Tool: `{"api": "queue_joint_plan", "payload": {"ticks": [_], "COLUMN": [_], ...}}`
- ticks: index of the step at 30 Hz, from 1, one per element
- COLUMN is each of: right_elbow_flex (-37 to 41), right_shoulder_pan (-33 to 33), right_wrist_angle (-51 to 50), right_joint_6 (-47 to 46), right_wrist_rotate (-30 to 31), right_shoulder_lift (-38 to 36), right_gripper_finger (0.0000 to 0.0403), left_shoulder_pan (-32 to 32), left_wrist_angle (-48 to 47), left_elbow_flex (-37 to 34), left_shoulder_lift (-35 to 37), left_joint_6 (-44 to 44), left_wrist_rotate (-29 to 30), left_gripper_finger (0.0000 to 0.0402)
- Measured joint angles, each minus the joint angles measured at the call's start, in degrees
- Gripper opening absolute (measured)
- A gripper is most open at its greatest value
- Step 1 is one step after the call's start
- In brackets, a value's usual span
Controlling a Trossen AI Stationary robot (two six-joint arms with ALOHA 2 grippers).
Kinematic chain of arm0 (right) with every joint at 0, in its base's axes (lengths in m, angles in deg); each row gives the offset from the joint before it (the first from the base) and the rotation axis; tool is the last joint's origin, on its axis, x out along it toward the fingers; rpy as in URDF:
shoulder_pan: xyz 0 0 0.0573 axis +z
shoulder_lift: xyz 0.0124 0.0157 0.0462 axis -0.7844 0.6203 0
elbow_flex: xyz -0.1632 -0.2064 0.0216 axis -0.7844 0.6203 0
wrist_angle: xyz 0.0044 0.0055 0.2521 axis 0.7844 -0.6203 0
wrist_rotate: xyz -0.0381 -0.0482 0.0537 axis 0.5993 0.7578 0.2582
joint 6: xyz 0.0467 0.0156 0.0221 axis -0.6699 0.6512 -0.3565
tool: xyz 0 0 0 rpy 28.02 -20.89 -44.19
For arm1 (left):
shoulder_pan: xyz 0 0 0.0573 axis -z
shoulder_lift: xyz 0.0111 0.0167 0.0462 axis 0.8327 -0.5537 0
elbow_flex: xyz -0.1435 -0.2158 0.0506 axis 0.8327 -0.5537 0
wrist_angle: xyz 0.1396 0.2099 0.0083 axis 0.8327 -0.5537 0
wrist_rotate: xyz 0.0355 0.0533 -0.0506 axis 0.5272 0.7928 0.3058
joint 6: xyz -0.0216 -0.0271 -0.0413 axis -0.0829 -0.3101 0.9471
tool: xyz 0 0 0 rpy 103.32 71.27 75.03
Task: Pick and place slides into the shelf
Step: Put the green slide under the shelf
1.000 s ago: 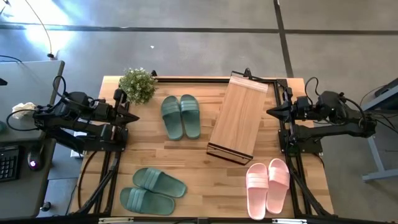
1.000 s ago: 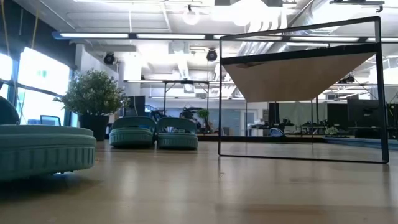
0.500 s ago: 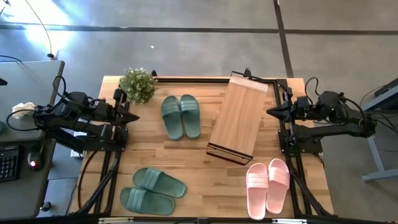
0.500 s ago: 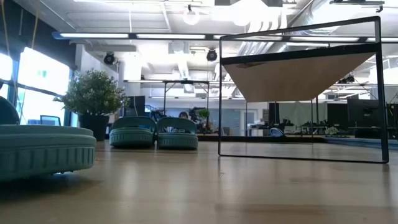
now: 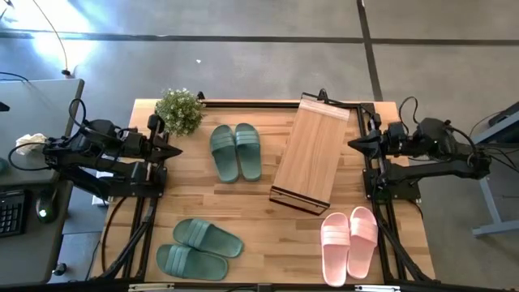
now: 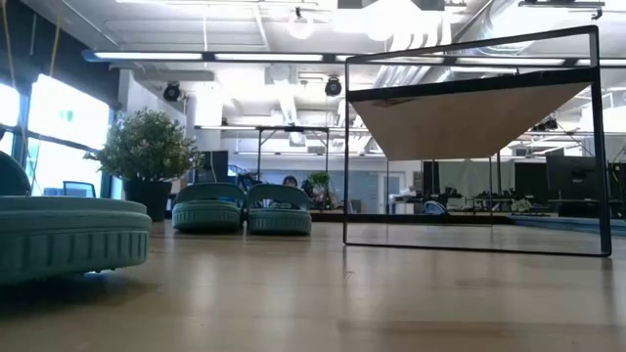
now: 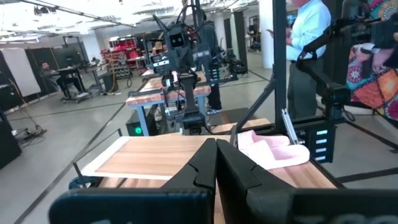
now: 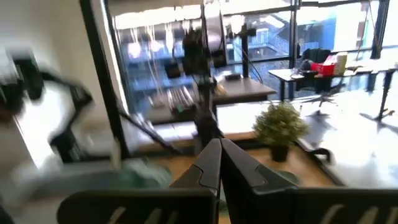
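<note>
Wooden table (image 5: 251,203) is filling the centre of the high view. The shelf (image 5: 310,152) is lying angled at centre right, empty. One green pair (image 5: 236,152) is sitting left of it at centre, another green pair (image 5: 197,249) at lower left, the pink pair (image 5: 350,241) at lower right, and a plant (image 5: 179,110) at upper left. The left gripper (image 5: 173,152) is waiting at the left edge and the right gripper (image 5: 353,144) at the right edge, both with fingers pressed together. Nothing on the table is differing from a second ago.

Low view: the shelf (image 6: 474,147) is standing at right, a green pair (image 6: 243,208) at centre left beside the plant (image 6: 145,154), and one green slide (image 6: 68,240) looming at far left. A person's head far behind is showing slightly right of its spot half a second ago.

Left wrist view: closed fingers (image 7: 233,171) are pointing at the shelf (image 7: 158,155) and pink slides (image 7: 270,148); a person (image 7: 305,56) is standing at upper right.

Right wrist view: closed fingers (image 8: 239,168) are facing the plant (image 8: 281,127).
</note>
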Motion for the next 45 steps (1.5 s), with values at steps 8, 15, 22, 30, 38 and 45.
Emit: {"api": "queue_joint_plan", "payload": {"ticks": [8, 15, 22, 30, 38, 45], "right_elbow_flex": [-0.02, -0.02, 0.0, -0.02, 0.0, 0.0], "right_shoulder_pan": [0.0, 0.02, 0.02, 0.02, 0.02, 0.02], "right_wrist_angle": [29.03, 38.58, 38.32, 37.83, 33.31, 30.33], "right_joint_6": [-21.78, -22.26, -21.94, -18.08, -16.38, -16.38], "right_wrist_rotate": [10.06, 3.95, 0.98, 0.78, 0.3, 0.32], "right_shoulder_lift": [3.21, 3.7, 3.39, 3.39, 3.39, 3.39], "right_gripper_finger": [0.0, 0.0, 0.0, 0.0, 0.0, 0.0], "left_shoulder_pan": [-0.01, 0.0, -0.01, -0.02, -0.02, -0.02], "left_wrist_angle": [0.0, 0.0, 5.86, -16.66, -45.3, -49.66], "left_elbow_flex": [0.0, 0.0, 0.03, 15.78, 35.66, 35.97], "left_shoulder_lift": [-0.01, -0.02, -2.92, -19.07, -39.48, -52.15], "left_joint_6": [0.04, 0.06, 4.68, -1.63, -7.94, -17.28], "left_wrist_rotate": [1.89, 1.89, 1.02, 9.42, 25.59, 26.57], "left_gripper_finger": [0.0001, 0.0001, 0.0001, 0.0001, 0.0001, 0.0001]}}
